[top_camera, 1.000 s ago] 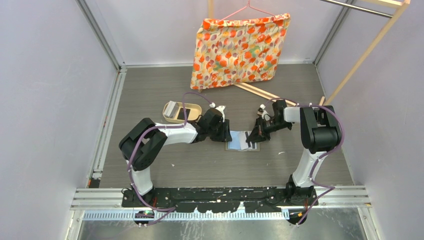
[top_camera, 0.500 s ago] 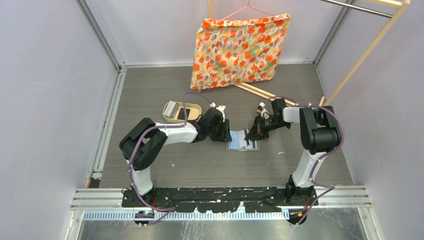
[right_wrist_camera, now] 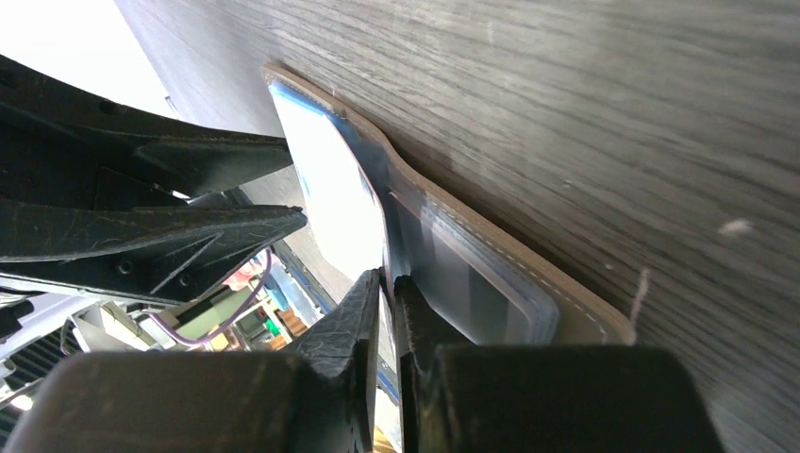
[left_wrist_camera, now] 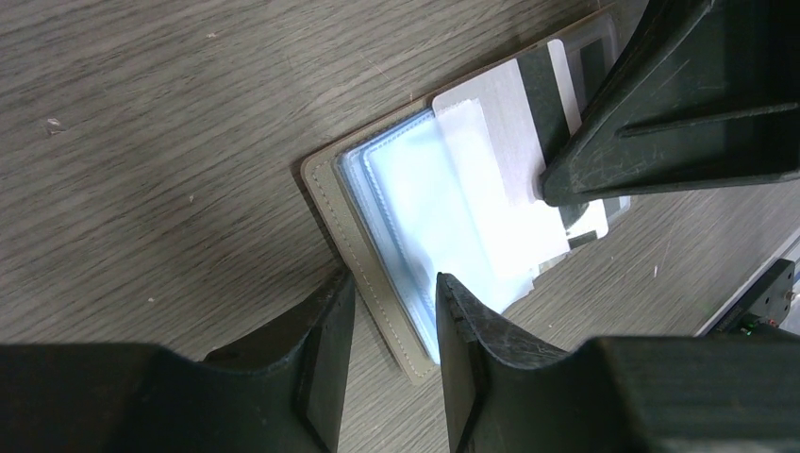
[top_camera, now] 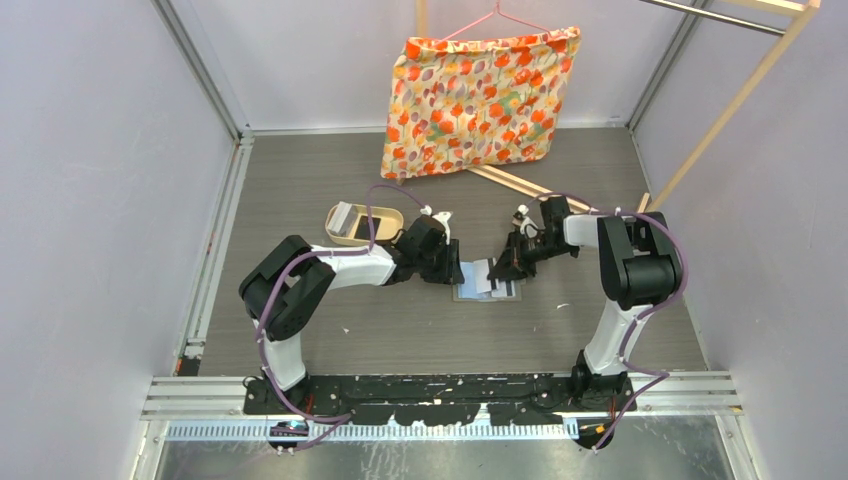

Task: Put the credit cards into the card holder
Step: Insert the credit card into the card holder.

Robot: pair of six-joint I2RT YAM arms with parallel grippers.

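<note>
Card holder (left_wrist_camera: pixel 324 193): lies open and flat on the table (top_camera: pixel 400 330), in the middle, between the 2 grippers. Grey-tan w/ a stitched edge.
Clear pockets (left_wrist_camera: pixel 410 203): pale blue-white, face up inside the holder.
L gripper (left_wrist_camera: pixel 393 283): fingers a little way apart, w/ nothing pinched between them. One tip is on the table just beside the holder's stitched edge, the other tip is on the clear pockets. The holder's edge runs between them.
R gripper (right_wrist_camera: pixel 389 281): fingers almost together, pinching a thin white card (right_wrist_camera: pixel 335 189) by its near end. Comes at the holder from the side across from the L gripper.
White card: tilted, far end down at the clear pockets on the L gripper's side. Can't tell if its edge is inside a pocket or just on top.
Tan tray (top_camera: pixel 345 238): oval, on the table behind the L arm, well apart from the holder. Something pale is in it, too small to tell what.
Flowery cloth (top_camera: pixel 480 95): orange and cream, hangs on a pink hanger at the back.
</note>
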